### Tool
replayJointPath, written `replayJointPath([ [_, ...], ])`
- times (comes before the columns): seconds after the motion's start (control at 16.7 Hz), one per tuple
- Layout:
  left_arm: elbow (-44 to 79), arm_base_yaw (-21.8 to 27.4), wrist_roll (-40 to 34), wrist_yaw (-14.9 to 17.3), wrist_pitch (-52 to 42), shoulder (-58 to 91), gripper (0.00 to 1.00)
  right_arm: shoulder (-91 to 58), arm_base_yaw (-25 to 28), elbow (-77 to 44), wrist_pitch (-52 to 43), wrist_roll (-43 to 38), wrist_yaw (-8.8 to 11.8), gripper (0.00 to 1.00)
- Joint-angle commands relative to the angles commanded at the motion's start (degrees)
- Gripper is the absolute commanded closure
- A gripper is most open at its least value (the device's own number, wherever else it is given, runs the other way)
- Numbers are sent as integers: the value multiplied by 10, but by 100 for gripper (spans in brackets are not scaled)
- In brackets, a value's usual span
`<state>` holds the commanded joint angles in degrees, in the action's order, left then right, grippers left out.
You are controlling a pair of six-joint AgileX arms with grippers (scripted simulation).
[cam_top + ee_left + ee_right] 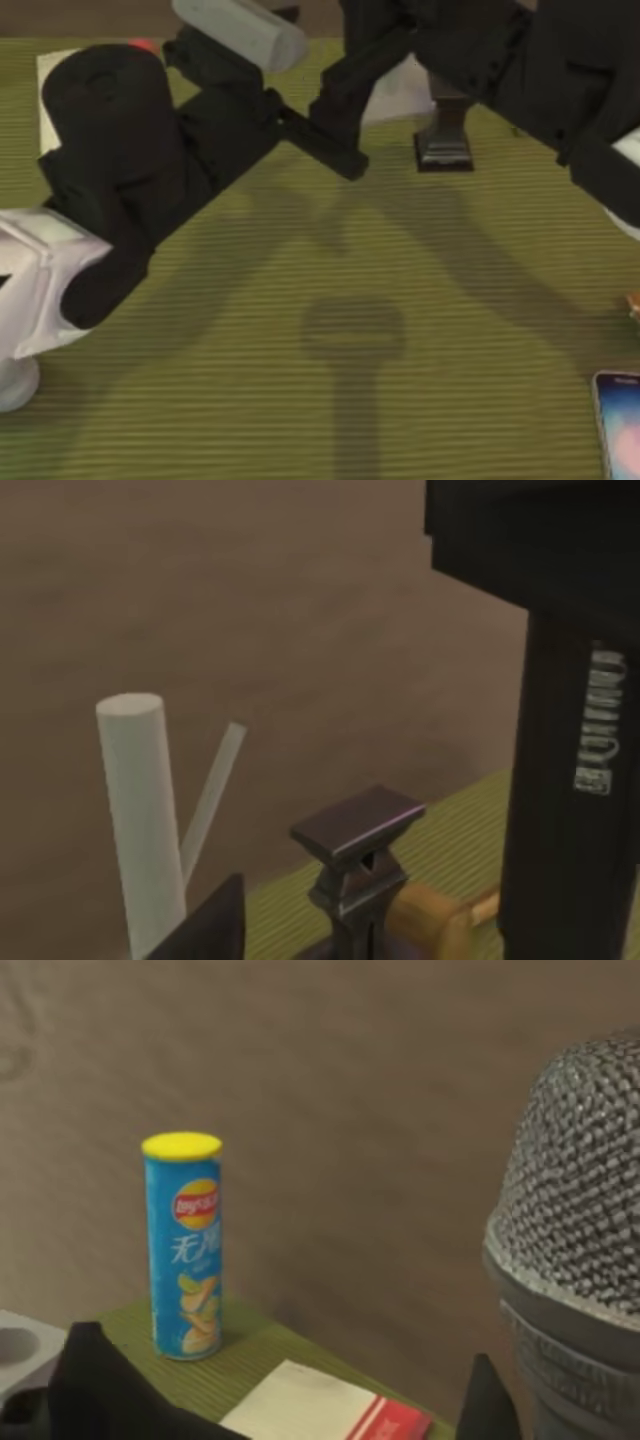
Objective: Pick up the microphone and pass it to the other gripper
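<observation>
Green ribbed surface (250,400) under everything. On it, toward the far edge, a dark anvil (443,135) as the landmark.

Left arm (110,170), black with white segments, bulky, well left of the anvil and reaching toward it. Right arm (560,70) reaching in from the anvil's right.

Left pincer (340,155) just left of the anvil; grip cannot be told. Right pincer (330,105) just beside it, also left of the anvil, fingers (95,1390) spread apart, nothing seen clamped between them.

Microphone (580,1240) where the two pincers meet, left of the anvil: silver mesh head close beside one right finger, black handle (565,810) upright in the left wrist view, nearer than the anvil.

Blue chips can (185,1245) upright by a white-and-red notebook (320,1410); distance from the anvil unclear.

Wooden mallet (430,920) to the anvil's right, apart from it.

Smartphone (618,425) well to the anvil's right, at the near edge.
</observation>
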<state>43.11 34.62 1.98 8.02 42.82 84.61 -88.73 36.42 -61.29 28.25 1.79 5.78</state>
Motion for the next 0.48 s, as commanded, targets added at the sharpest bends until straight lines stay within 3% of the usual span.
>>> replayJointPath([
  [0.3, -89, -23, -1, 13, -22, -117, 0, 42, -44, 38, -1, -1, 47, 100],
  [0.48, -114, -28, -2, 18, -27, -145, 0, 53, -57, 49, -1, 1, 62, 100],
])
